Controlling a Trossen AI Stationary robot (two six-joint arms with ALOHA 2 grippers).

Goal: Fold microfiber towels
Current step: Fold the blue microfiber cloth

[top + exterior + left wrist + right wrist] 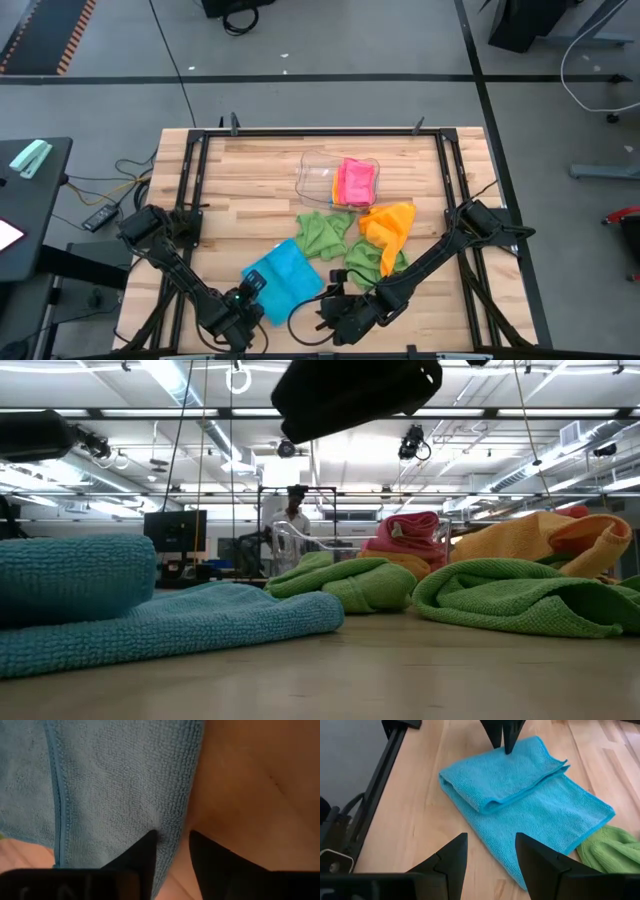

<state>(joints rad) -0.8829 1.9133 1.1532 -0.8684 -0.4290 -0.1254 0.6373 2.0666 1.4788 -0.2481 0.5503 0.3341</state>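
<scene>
Wooden table (pixel 250 170) holds blue towel (pixel 281 279), long axis diagonal.

Wooden plank surface (pixel 250 170). Lying directly on it: a partly folded blue towel (pixel 283 278) near the front edge, green towels (pixel 325 233) at centre, an orange towel (pixel 390 226) beside them, and a clear tray (pixel 318 178) toward the rear edge

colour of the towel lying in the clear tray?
Pink towel, in the clear tray, with orange showing under it. The high view shows it best.
</scene>
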